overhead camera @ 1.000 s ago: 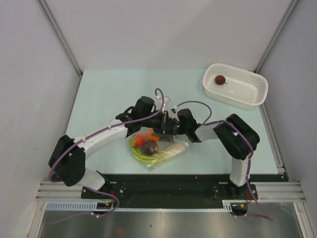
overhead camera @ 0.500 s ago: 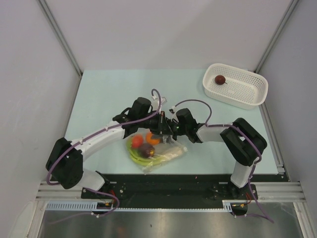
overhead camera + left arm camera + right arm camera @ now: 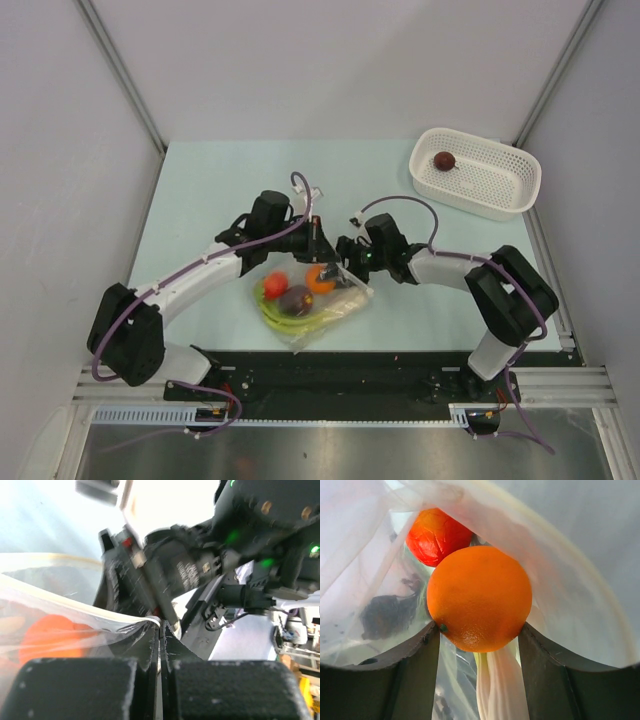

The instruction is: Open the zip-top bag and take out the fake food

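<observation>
Right fingers (image 3: 415, 675) around orange ball (image 3: 479, 597); zip-top bag (image 3: 310, 318) mouth seemingly far-side.

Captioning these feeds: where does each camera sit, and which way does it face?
Top external: above, behind the robot, looking down at the table; left arm and right arm show.
Left wrist: looks along the left gripper pinching the zip-top bag.
Right wrist: looks into the bag; right gripper holds the orange ball.
Top and right wrist share the ball.
</observation>
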Action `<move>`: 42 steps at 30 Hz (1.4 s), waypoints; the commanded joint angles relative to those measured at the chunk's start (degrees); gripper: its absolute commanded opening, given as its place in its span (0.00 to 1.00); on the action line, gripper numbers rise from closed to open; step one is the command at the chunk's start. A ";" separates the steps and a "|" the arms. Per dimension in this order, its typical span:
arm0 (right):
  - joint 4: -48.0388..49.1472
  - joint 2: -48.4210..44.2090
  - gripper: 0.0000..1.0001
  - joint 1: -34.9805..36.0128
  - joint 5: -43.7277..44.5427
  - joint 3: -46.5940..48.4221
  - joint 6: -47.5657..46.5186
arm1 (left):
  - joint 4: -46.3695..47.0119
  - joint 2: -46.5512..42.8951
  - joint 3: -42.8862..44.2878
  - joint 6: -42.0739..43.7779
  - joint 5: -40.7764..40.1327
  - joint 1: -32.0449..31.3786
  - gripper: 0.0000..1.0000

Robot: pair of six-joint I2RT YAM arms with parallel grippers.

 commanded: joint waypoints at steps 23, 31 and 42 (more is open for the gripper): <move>-4.45 -5.17 0.00 -20.42 -1.33 6.63 -1.75 | -0.69 2.76 1.75 7.20 2.32 2.09 0.00; -3.23 -5.44 0.00 -32.29 8.79 13.40 -0.88 | -5.53 4.78 6.14 12.82 2.93 2.45 0.00; -4.80 9.32 0.02 -47.77 15.04 30.62 0.53 | -13.17 8.03 12.21 20.65 0.65 2.89 0.00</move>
